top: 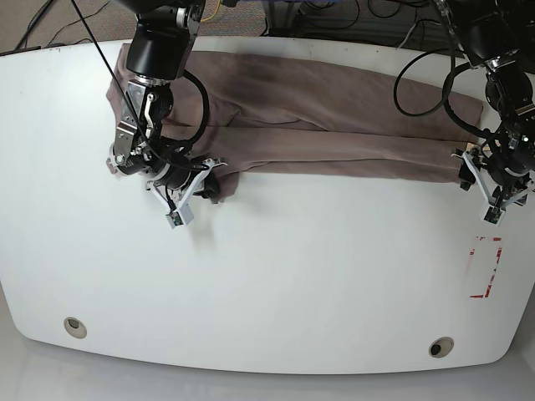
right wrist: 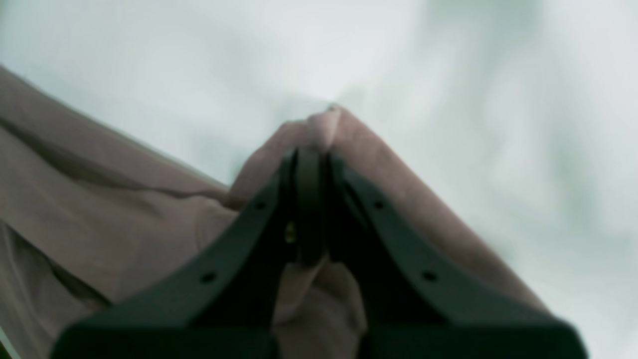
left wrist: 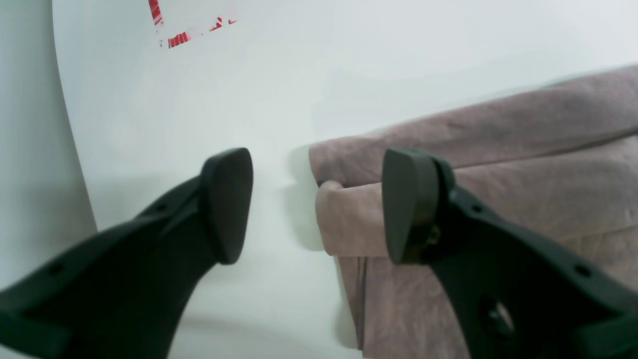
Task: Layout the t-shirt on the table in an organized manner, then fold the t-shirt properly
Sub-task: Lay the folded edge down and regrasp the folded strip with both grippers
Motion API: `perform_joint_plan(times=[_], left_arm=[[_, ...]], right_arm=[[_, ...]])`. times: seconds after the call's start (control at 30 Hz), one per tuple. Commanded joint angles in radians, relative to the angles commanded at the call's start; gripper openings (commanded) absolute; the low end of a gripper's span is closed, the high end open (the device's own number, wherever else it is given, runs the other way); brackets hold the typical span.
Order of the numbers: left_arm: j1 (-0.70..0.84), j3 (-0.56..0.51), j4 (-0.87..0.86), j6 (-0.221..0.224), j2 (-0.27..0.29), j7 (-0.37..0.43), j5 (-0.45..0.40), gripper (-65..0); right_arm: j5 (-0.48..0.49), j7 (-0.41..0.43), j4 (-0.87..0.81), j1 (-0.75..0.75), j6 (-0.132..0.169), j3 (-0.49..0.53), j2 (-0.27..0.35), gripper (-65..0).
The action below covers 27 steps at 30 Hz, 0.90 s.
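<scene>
On the base view's left, the right gripper (right wrist: 311, 149) pinches a bunched corner of the t-shirt (top: 334, 125), which lies in a long band across the table's (top: 276, 284) far half. At the other end the left gripper (left wrist: 314, 204) gapes wide around the folded corner; if only one end gets lifted, the cloth could drag and bunch.

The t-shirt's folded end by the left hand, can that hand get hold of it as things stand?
Probably yes: the left hand is open with the t-shirt end between its fingers, nothing blocking it.

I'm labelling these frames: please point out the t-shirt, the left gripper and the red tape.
t-shirt (top: 334, 92): base view, mid-fabric.
left gripper (left wrist: 316, 204): left wrist view, gap between open fingertips.
red tape (top: 493, 266): base view, outline's right side.
</scene>
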State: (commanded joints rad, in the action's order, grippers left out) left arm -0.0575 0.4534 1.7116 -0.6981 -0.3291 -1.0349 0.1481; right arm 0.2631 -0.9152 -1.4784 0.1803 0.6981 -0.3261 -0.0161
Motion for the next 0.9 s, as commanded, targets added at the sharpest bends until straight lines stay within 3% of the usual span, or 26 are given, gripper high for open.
perform_joint_plan(times=[0.23, 0.47, 0.73, 0.9], left_arm=[[0.000, -0.002, -0.002, 0.000, 0.002, 0.000, 0.000, -26.5], [0.000, -0.002, -0.057, 0.000, 0.002, 0.005, 0.000, -26.5], [0.000, -0.003, -0.069, 0.000, 0.002, 0.005, 0.000, -26.5], [0.000, -0.003, -0.069, 0.000, 0.002, 0.005, 0.000, -26.5]], right_arm=[[0.044, -0.187, -0.207, -0.026, 0.000, -0.002, -0.006, -65.0], [0.324, -0.381, -0.391, -0.138, 0.000, -0.002, 0.003, -65.0], [0.554, -0.419, -0.459, -0.298, 0.000, 0.000, 0.038, -64.5], [0.649, -0.419, -0.459, -0.362, 0.000, 0.058, 0.103, -64.2]])
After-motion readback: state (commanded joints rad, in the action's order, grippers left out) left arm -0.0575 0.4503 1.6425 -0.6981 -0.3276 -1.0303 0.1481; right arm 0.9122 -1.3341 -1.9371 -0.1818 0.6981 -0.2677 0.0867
